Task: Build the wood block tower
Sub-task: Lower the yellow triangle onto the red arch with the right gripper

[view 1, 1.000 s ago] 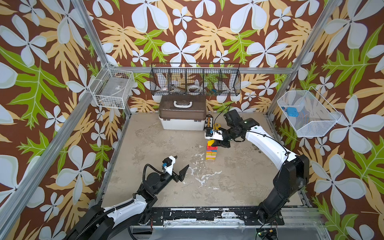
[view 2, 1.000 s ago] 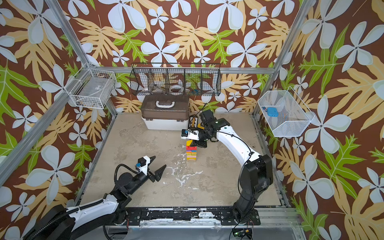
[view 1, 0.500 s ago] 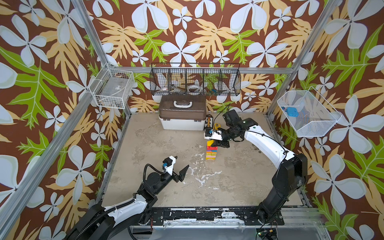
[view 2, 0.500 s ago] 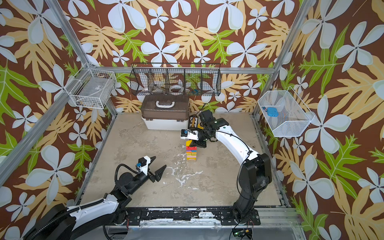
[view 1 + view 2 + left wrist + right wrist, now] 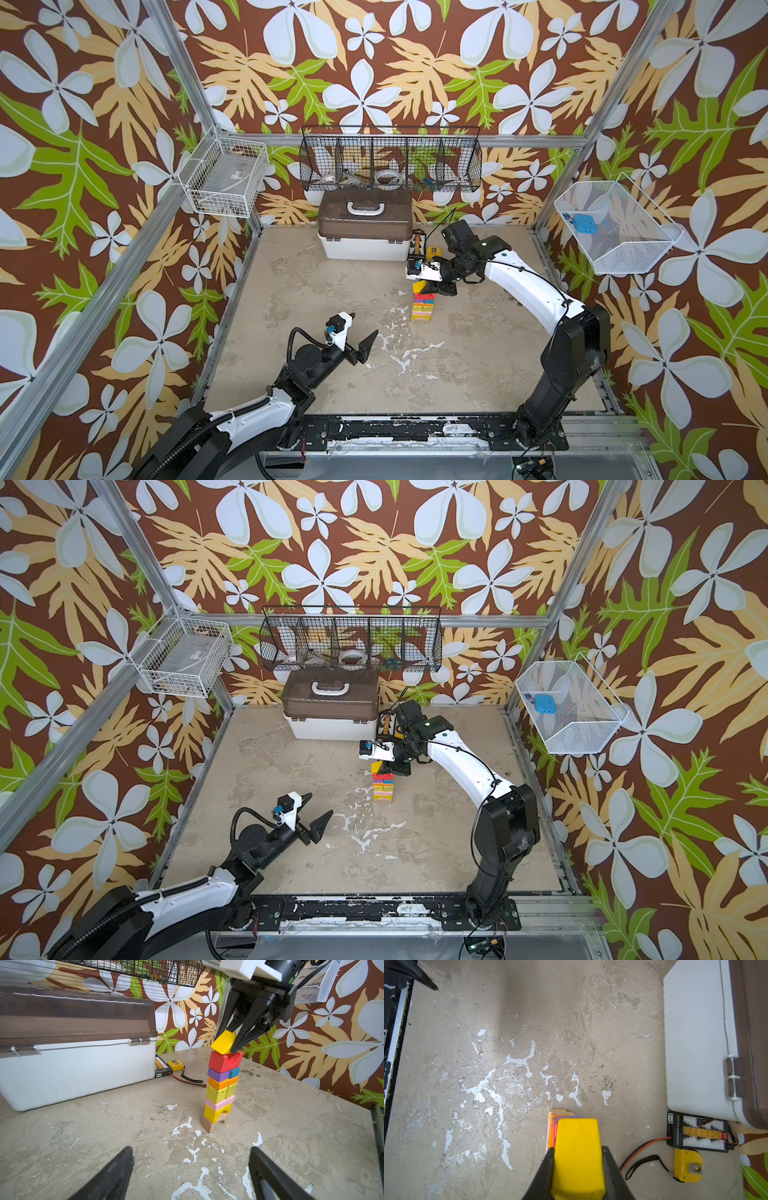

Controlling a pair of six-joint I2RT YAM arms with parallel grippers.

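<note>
Grips a yellow block (image 5: 222, 1043) between the right gripper's (image 5: 226, 1044) fingers (image 5: 247, 1028), tilted, lower edge at the tower's (image 5: 221, 1088) top; cannot tell whether touching. Shows the tower upright on the tabletop (image 5: 311, 291), in front of the white box's (image 5: 361, 249) right end, near but apart from it. Stacks, base upward: plain wood arch (image 5: 209, 1125), yellow arch (image 5: 212, 1113), pink slab (image 5: 218, 1104), two yellow cubes (image 5: 216, 1093), orange slab (image 5: 222, 1082), purple block (image 5: 217, 1074) beside teal block (image 5: 234, 1072), red arch (image 5: 222, 1061) with notch upward. Holds the left gripper (image 5: 363, 324) low over the tabletop, well in front of the white box, apart from the tower, fingers spread wide and empty.
</note>
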